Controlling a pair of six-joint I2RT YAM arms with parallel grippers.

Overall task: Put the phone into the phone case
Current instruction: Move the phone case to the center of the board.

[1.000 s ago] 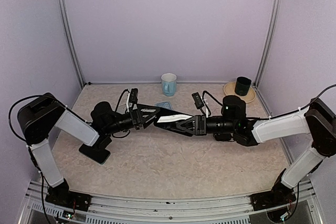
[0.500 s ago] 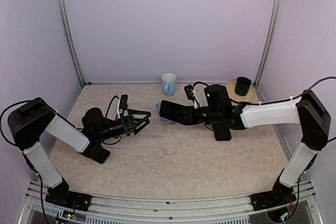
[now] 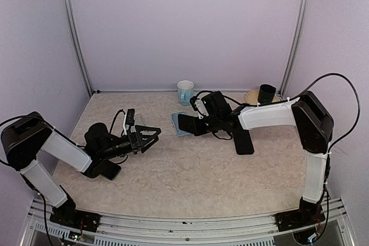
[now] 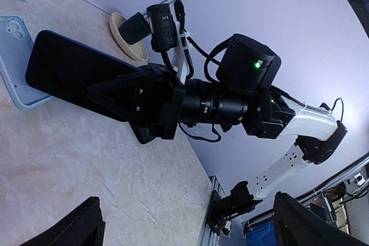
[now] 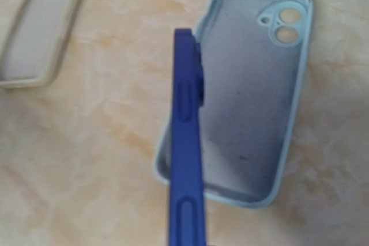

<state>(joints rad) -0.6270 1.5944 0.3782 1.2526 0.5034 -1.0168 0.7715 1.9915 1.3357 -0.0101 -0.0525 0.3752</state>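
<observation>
Top external, left gripper (image 3: pixel 151 136): jaws spread wide with nothing between them, well above the table (image 3: pixel 190 188), well to the left of the work and pointing toward it.
Phone case (image 3: pixel 178 125): pale blue, lying open side up on the table, its camera cut-outs at the end away from the right arm. The right wrist view shows its hollow bare.
Phone (image 3: pixel 187 124): blue with a dark face, off the table and turned on its long edge. In the right wrist view it sits over the case's left rim; I cannot tell whether it touches the rim.
Right gripper (image 3: pixel 196 124): closed on the phone's near end, pinching its two flat faces.
Second case (image 5: pixel 34 38): a pale frame lying apart at the upper left of the right wrist view, not involved.
Done: the phone is in hand and over the case.
Left: by my judgement, most of the fit. The phone must roll flat, its camera corner must line up with the cut-outs, and then it goes down into the hollow with the edges pressed in.
Progress: roughly halfway, judged from position alone.
</observation>
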